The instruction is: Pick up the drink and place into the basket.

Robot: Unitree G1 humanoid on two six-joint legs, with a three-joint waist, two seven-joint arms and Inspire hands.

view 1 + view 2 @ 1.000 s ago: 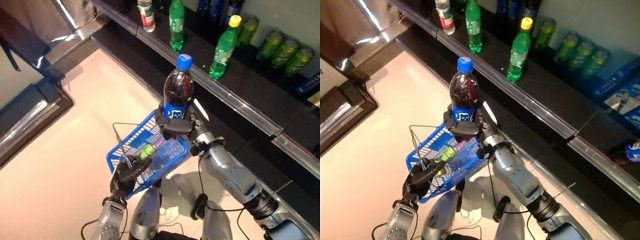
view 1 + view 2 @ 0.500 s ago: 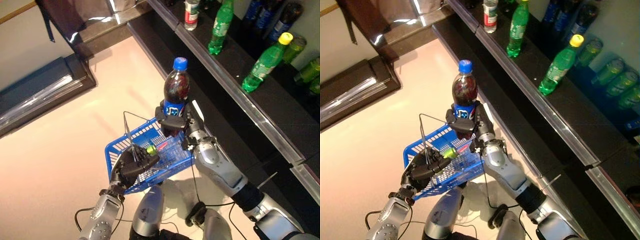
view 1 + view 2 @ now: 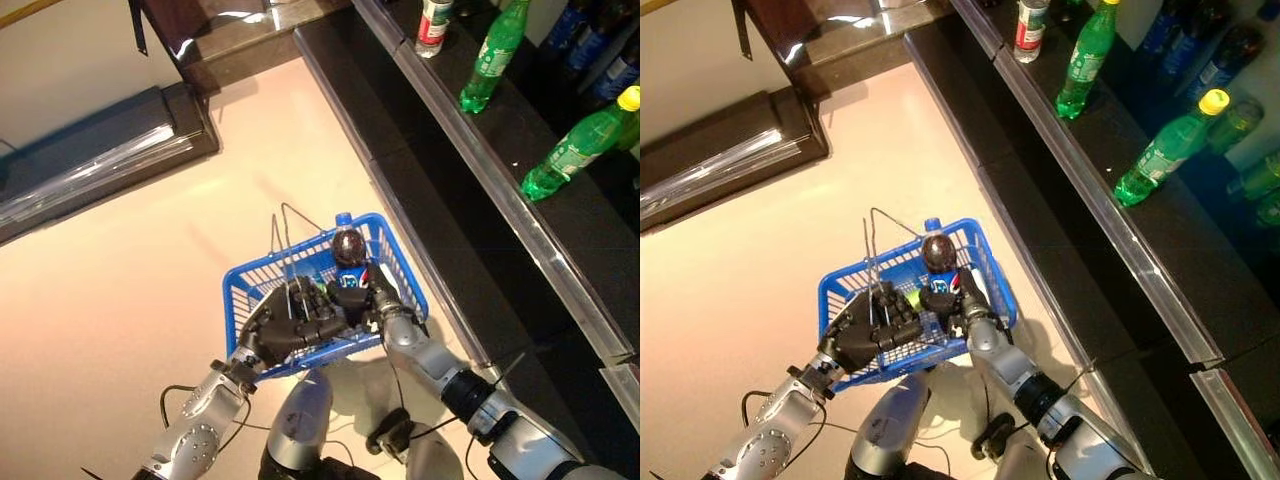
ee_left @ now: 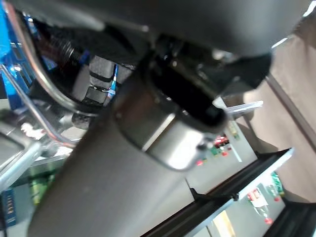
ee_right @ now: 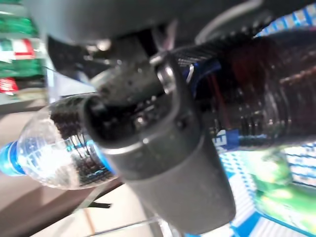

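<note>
Dark cola bottle with blue cap and blue label [image 3: 348, 250] sits upright inside the blue plastic wire-handled basket [image 3: 402, 272], toward the basket's 1 o'clock corner, cap pointing up at the head camera. Right robot hand [image 3: 362, 298] is clenched round the bottle at the label; the right wrist view shows its fingers wrapped on the dark bottle [image 5: 256, 94]. Left robot hand [image 3: 290, 322] is at about 8 o'clock from the bottle, fingers curled round the basket's thin metal handles [image 3: 283, 232] and holding the basket above the pale pink floor [image 3: 150, 250]. A green item [image 3: 912, 297] lies in the basket bottom, partly hidden between the two hands; what it is I cannot tell.

Dark shelf [image 3: 520, 180] runs diagonally from 12 o'clock to 4 o'clock of the basket, well apart from it. On it: two green plastic bottles, one upright-looking [image 3: 492, 58], one with a yellow cap [image 3: 580, 145], and a white-and-red labelled bottle [image 3: 433, 18].
</note>
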